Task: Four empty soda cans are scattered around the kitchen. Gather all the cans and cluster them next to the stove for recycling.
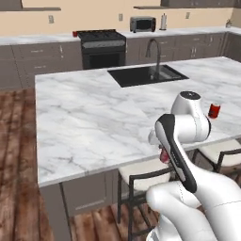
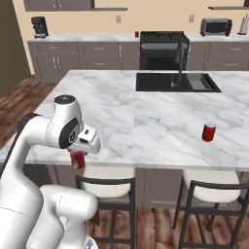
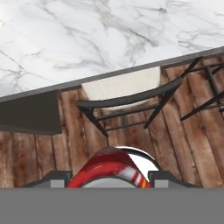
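While my fingers point(image 2: 78, 160) clamp a red soda can point(image 2: 77, 158) beyond the tabletop's point(image 2: 146, 121) near edge, above a stool point(image 2: 108, 177), another red can point(image 2: 209, 132) waits rightward; one already stands beside the far stove point(image 2: 163, 48).

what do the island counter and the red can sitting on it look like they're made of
Island counter: looks like polished marble, white with grey veins, though it could be an imitation. Red can: probably painted metal, a small red cylinder with a paler top; too small to confirm.
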Available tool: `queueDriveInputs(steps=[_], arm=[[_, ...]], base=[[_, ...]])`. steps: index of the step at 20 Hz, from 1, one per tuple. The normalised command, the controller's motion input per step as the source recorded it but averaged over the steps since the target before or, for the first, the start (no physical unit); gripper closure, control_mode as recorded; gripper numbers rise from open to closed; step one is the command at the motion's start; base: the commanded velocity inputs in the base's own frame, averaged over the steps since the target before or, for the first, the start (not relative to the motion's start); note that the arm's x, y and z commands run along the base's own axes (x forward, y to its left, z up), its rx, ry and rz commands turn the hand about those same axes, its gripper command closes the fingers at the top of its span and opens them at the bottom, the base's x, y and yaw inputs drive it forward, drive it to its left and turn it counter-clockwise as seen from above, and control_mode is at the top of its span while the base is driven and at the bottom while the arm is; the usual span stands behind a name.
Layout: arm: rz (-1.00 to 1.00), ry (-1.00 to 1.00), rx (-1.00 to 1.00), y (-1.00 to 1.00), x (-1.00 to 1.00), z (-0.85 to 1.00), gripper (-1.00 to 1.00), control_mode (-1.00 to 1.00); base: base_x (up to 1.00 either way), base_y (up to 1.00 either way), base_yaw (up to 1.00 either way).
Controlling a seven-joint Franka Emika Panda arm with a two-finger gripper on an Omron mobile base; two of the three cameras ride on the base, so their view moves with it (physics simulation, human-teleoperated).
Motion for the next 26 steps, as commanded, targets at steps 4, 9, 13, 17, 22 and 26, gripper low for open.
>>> queueDriveInputs(steps=[4,9,13,17,22,26], arm=[[0.0,0.0,0.0,0.0,0.0,0.0,1.0,1.0],[0.0,0.0,0.0,0.0,0.0,0.0,1.0,1.0],[0.0,0.0,0.0,0.0,0.0,0.0,1.0,1.0],[0.0,0.0,0.0,0.0,0.0,0.0,1.0,1.0],[0.0,0.0,0.0,0.0,0.0,0.0,1.0,1.0],[0.0,0.0,0.0,0.0,0.0,0.0,1.0,1.0]], base=[[0.0,0.94,-0.06],[0.0,1.0,-0.05],[0.0,1.0,-0.06],[0.0,1.0,-0.07],[0.0,1.0,-0.07],[0.04,1.0,-0.08]])
